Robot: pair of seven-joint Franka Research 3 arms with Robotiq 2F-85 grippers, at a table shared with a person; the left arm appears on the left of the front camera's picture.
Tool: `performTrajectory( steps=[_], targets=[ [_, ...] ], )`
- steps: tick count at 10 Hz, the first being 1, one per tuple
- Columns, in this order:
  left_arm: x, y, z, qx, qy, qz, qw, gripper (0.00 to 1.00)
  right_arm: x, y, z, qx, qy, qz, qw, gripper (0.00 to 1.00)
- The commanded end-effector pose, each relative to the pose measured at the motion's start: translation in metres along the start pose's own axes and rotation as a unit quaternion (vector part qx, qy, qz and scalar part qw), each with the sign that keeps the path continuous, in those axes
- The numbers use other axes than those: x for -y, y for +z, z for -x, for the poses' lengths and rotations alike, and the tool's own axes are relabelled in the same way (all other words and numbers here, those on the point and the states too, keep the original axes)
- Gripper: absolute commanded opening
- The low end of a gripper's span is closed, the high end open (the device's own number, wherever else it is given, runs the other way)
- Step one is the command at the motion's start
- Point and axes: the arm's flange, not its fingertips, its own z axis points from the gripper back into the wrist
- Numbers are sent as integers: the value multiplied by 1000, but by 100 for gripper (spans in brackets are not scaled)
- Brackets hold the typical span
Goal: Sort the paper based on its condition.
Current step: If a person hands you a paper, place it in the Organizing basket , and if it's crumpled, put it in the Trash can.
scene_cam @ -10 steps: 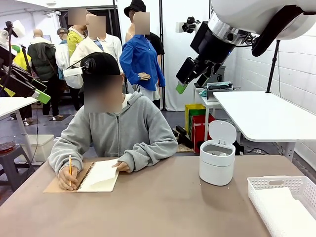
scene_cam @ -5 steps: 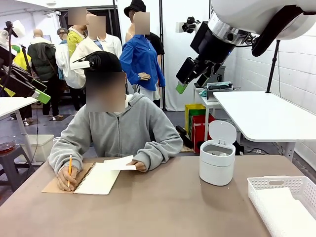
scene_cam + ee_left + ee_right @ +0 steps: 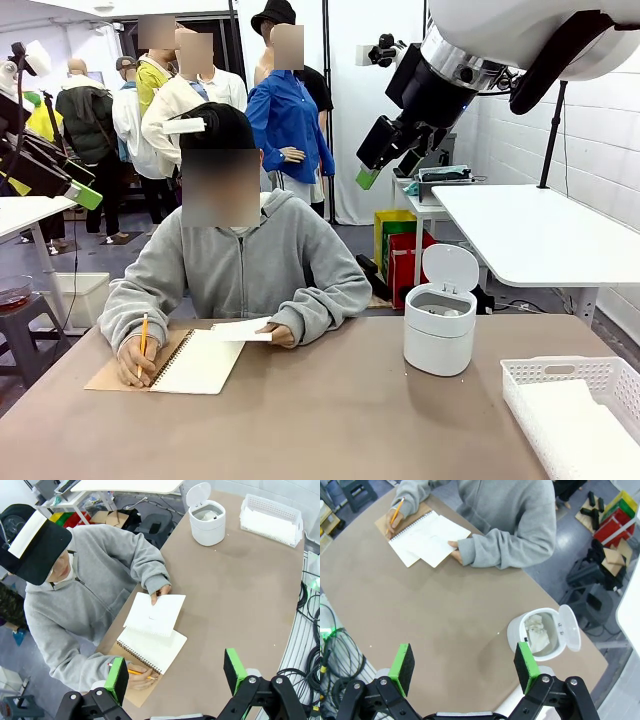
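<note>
The person's hand (image 3: 283,337) has lifted a flat sheet of paper (image 3: 243,329) clear of the notebook (image 3: 200,362), far left. Our left gripper (image 3: 176,674) and right gripper (image 3: 465,669) hang high, jaws wide, empty. We should pinch one free edge lightly, avoiding creases.

Right gripper (image 3: 463,662): black fingers, bright green pads (image 3: 401,669). Beyond them, plain brown tabletop (image 3: 445,625); smooth white paper sheet (image 3: 442,542); brown-covered spiral notebook (image 3: 407,545), white pages; orange pencil (image 3: 396,510); grey sweatshirt (image 3: 515,525); round white plastic bin (image 3: 512,632) holding crumpled white paper (image 3: 537,630).
</note>
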Motion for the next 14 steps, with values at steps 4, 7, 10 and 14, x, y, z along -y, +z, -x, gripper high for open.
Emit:
performTrajectory(
  steps=[4,7,10,14],
  targets=[
    [0,0,2,2,1,4,1000,100,0,0,-1,-1,-3,3,1000,100],
    [0,0,2,2,1,4,1000,100,0,0,-1,-1,-3,3,1000,100],
    [0,0,2,2,1,4,1000,100,0,0,-1,-1,-3,3,1000,100],
    [0,0,2,2,1,4,1000,100,0,0,-1,-1,-3,3,1000,100]
  ],
)
